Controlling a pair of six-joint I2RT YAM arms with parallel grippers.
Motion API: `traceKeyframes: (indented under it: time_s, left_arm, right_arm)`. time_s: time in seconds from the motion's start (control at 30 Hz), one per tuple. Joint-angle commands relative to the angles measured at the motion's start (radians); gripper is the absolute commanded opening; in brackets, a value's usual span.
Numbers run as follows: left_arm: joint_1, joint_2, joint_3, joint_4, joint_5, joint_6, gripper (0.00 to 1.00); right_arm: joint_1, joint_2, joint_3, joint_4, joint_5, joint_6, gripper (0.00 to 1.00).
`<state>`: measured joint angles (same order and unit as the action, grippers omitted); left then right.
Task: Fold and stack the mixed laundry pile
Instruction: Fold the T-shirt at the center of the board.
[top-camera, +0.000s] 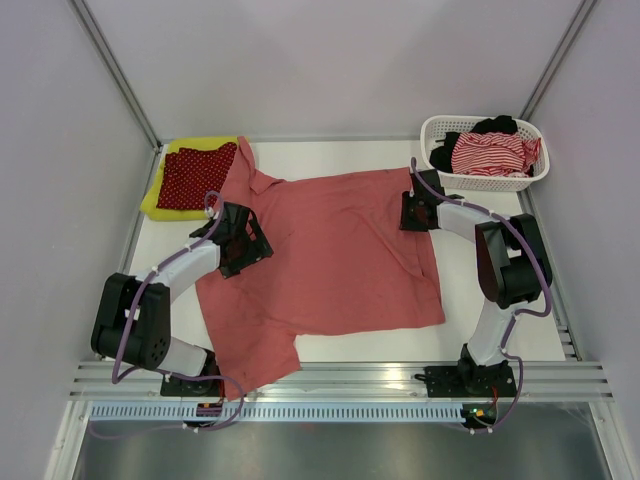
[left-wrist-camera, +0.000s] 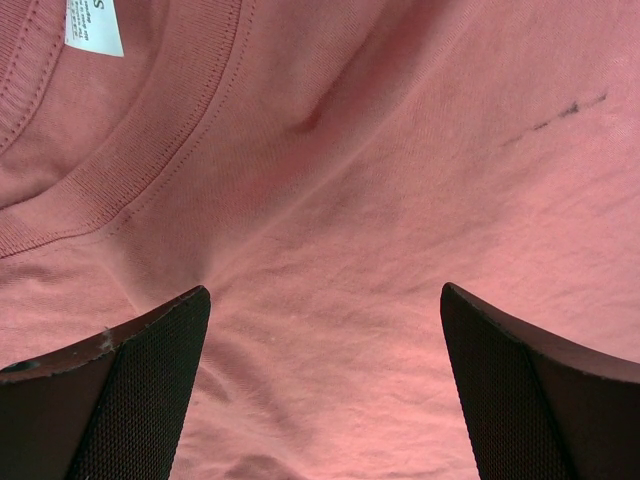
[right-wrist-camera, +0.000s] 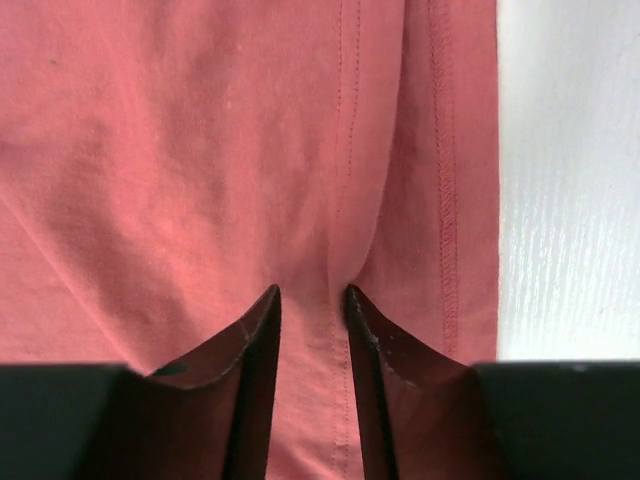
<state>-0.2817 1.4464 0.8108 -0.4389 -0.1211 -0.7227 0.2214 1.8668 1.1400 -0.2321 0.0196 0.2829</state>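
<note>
The salmon-pink polo shirt (top-camera: 340, 250) lies spread flat across the middle of the table. My left gripper (top-camera: 245, 240) is open, pressed down on the shirt near its collar; the left wrist view shows the fingers wide apart (left-wrist-camera: 325, 300) over the cloth (left-wrist-camera: 380, 180) below the neckband. My right gripper (top-camera: 415, 210) is at the shirt's far right edge, closing on a ridge of the shirt (right-wrist-camera: 180, 150) beside its stitched hem (right-wrist-camera: 313, 292). The dark red white-dotted cloth (top-camera: 195, 175) lies folded on the yellow-green garment (top-camera: 160, 195) at the far left.
A white perforated basket (top-camera: 485, 182) stands at the far right corner, holding the red-white striped piece (top-camera: 485, 152) and the black piece (top-camera: 495, 125). White table (right-wrist-camera: 570, 180) shows right of the hem. Grey walls enclose the table.
</note>
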Motion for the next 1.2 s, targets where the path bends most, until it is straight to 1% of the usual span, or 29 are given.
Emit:
traceKeyframes:
  time_s: [0.0, 0.03, 0.13, 0.17, 0.2, 0.27, 0.3, 0.57, 0.9, 1.17]
  left_arm:
    - [0.003, 0.003, 0.031, 0.023, -0.003, 0.029, 1.0]
    - [0.003, 0.005, 0.031, 0.023, -0.003, 0.029, 1.0]
    - [0.001, 0.011, 0.031, 0.025, -0.003, 0.029, 1.0]
    - [0.001, 0.014, 0.031, 0.023, -0.003, 0.029, 1.0]
    - [0.001, 0.012, 0.031, 0.025, -0.003, 0.029, 1.0]
    - [0.001, 0.012, 0.03, 0.026, -0.003, 0.029, 0.99]
    - [0.001, 0.014, 0.028, 0.025, -0.003, 0.029, 1.0]
    - [0.001, 0.034, 0.024, 0.031, 0.0, 0.029, 1.0]
    - [0.001, 0.081, 0.025, 0.046, 0.005, 0.026, 1.0]
    - [0.001, 0.088, 0.025, 0.049, 0.006, 0.028, 1.0]
  right_arm:
    - [0.001, 0.009, 0.03, 0.027, 0.006, 0.007, 0.33]
    - [0.001, 0.006, 0.029, 0.028, 0.016, 0.009, 0.33]
    - [0.001, 0.003, 0.029, 0.025, 0.04, 0.009, 0.27]
    - [-0.001, 0.0, 0.029, 0.022, 0.051, 0.01, 0.18]
    - [0.001, -0.001, 0.03, 0.019, 0.062, 0.013, 0.15]
    - [0.001, -0.004, 0.03, 0.016, 0.089, 0.016, 0.01]
    - [-0.001, -0.004, 0.03, 0.016, 0.1, 0.016, 0.01]
    - [-0.002, -0.008, 0.069, 0.001, 0.183, -0.033, 0.01]
    - [-0.01, 0.003, 0.132, -0.061, 0.275, -0.04, 0.0]
    - [-0.02, 0.075, 0.216, -0.144, 0.31, -0.031, 0.02]
